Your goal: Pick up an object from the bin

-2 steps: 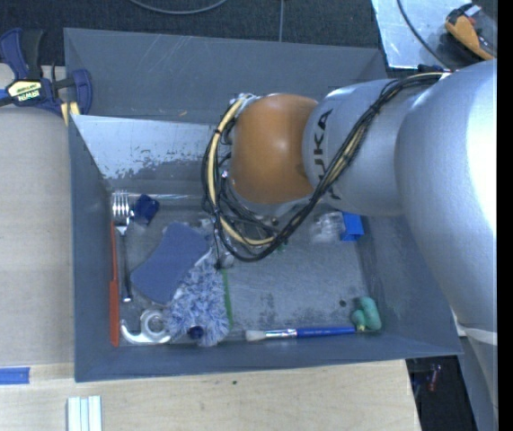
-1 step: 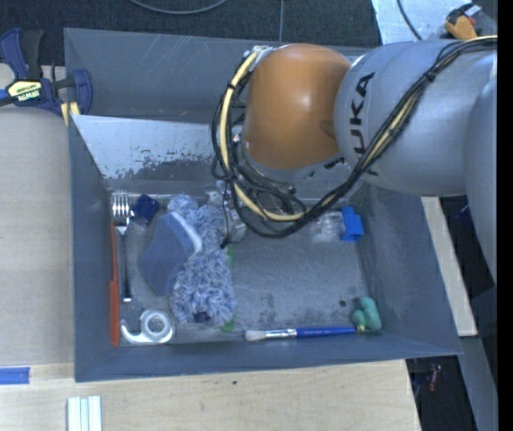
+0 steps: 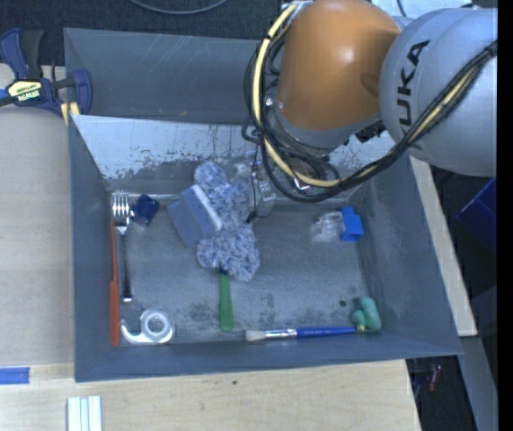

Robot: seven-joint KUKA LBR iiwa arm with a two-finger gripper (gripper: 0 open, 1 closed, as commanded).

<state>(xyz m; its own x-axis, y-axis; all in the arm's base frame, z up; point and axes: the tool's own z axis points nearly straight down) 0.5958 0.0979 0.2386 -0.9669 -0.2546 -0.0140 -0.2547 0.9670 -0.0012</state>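
BIN PICK: The KUKA arm's fingers (image 3: 259, 196) hang low over the far middle of the grey bin (image 3: 90, 277), at the right edge of a fuzzy blue-grey cloth (image 3: 227, 245). Whether they are spread or pressed together cannot be told beneath the orange wrist cover (image 3: 332, 52). The cloth, the likeliest target, lies bunched mid-bin, with a blue-grey sponge block (image 3: 190, 220) against its left side. A small blue block in clear wrap (image 3: 344, 225) sits apart to the right. A fork (image 3: 121, 212), a tape roll (image 3: 155, 325) and a blue-handled paintbrush (image 3: 303, 333) lie along the left and near walls. A clean pick probably calls for a straight descent onto the cloth's thickest bunch, clear of the sponge, so one thing alone lifts.
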